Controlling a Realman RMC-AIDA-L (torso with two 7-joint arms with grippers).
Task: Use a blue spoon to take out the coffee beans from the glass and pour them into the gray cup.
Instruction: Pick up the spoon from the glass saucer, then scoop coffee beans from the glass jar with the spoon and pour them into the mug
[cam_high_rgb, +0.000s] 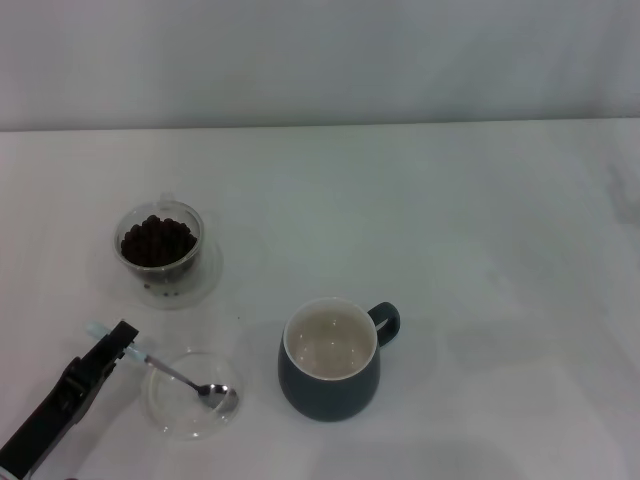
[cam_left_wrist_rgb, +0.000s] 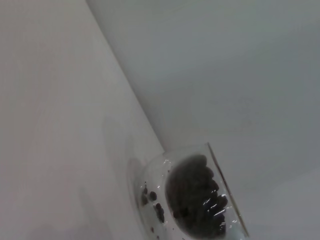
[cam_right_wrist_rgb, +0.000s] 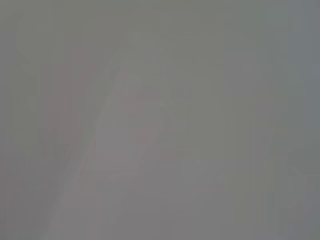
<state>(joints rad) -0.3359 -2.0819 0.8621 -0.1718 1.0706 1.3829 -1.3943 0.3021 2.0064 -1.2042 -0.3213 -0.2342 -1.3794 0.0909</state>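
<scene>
The blue spoon lies with its silver bowl in a flat clear dish at the front left. My left gripper is at the spoon's pale blue handle and is closing on it. The glass stands behind it, holding a heap of dark coffee beans. The glass and its beans also show in the left wrist view. The gray cup stands to the right of the dish, upright, handle to the right, its cream inside empty. My right gripper is out of view.
The white table runs back to a pale wall. A clear saucer sits under the glass. The right wrist view shows only a blank grey surface.
</scene>
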